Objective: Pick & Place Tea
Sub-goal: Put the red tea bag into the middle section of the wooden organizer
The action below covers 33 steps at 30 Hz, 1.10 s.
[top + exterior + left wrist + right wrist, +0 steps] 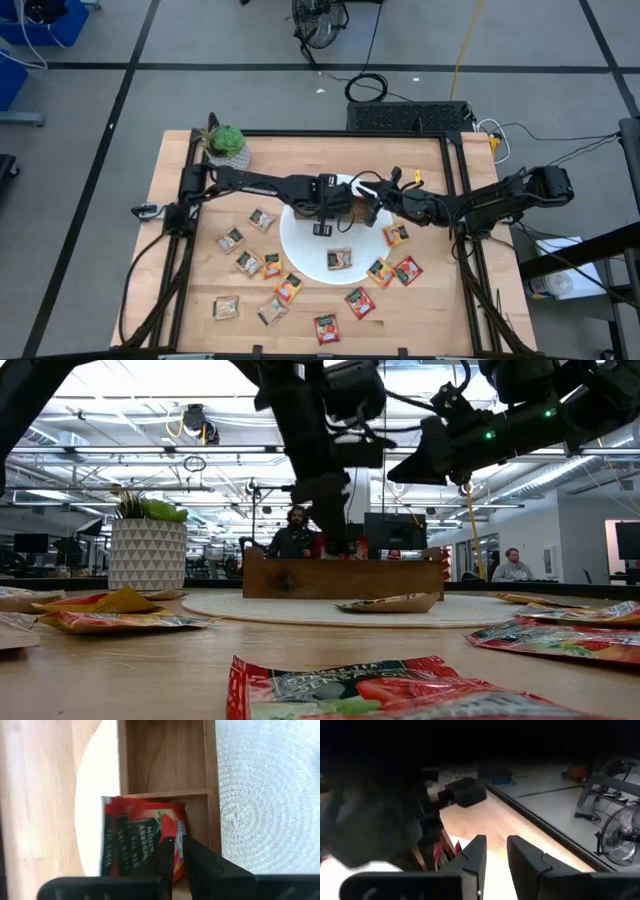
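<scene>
Red tea sachets [132, 835] stand on edge in one compartment of the brown wooden tray [165, 760], which sits on the round white plate [300, 255]. My left gripper [179, 857] hangs over that compartment, pointing steeply down, its fingers a narrow gap apart at the sachets' tops. In the low view its fingers [335, 540] reach the tray's rim [340, 565]. One pale sachet [339, 258] lies flat on the plate's near part. My right gripper [496, 852] waits level beside the tray's right side, slightly open with nothing in it. My left gripper comes at the standing red sachets from above, slanting. A sachet's top corner [180, 832] shows at the gap between its fingers. The fingers themselves hide the spot, so I cannot tell whether they touch it.
Several loose sachets lie on the wooden table left of the plate [250, 262], right of it [395, 268] and along the near edge [326, 328]. A potted plant [225, 145] stands at the far left corner. Both arms crowd the space above the tray.
</scene>
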{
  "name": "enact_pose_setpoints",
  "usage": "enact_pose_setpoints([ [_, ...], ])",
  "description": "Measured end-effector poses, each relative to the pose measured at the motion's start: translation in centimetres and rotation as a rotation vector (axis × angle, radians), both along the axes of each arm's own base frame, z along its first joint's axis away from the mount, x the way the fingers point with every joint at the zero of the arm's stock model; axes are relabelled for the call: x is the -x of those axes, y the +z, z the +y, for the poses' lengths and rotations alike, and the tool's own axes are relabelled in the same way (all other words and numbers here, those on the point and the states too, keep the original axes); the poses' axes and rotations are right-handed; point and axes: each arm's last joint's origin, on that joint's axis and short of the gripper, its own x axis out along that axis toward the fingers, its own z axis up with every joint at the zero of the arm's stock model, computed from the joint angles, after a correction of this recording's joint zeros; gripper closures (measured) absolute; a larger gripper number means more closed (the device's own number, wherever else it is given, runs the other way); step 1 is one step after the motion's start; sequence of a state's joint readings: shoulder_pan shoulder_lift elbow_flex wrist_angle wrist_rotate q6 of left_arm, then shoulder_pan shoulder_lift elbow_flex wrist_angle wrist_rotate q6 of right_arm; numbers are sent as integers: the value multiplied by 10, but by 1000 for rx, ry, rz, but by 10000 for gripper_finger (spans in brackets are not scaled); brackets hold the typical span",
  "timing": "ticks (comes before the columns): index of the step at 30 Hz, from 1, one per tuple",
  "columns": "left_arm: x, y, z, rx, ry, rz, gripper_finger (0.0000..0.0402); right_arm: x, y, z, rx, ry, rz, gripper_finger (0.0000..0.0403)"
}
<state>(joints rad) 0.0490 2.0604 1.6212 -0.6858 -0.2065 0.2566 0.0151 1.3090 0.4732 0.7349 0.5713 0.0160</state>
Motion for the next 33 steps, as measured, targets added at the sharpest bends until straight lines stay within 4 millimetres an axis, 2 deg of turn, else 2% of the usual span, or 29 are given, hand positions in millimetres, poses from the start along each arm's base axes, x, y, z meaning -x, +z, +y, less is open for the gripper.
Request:
enact_pose_setpoints([
  [6,6,35,4,117,26,-136,355,0,-1,3,-2,12,6,339],
  [11,23,69,11,200,-8,-218,355,1,2,8,19,36,5,339],
  [14,37,84,13,194,-38,-301,355,2,3,11,23,48,12,339],
  [20,83,89,18,208,-107,-569,355,4,7,21,-8,116,-20,339],
  [28,157,82,14,191,-116,-920,355,6,9,37,-74,492,-63,339],
  [33,189,88,2,195,-200,-1086,355,7,7,46,-228,666,-71,339],
])
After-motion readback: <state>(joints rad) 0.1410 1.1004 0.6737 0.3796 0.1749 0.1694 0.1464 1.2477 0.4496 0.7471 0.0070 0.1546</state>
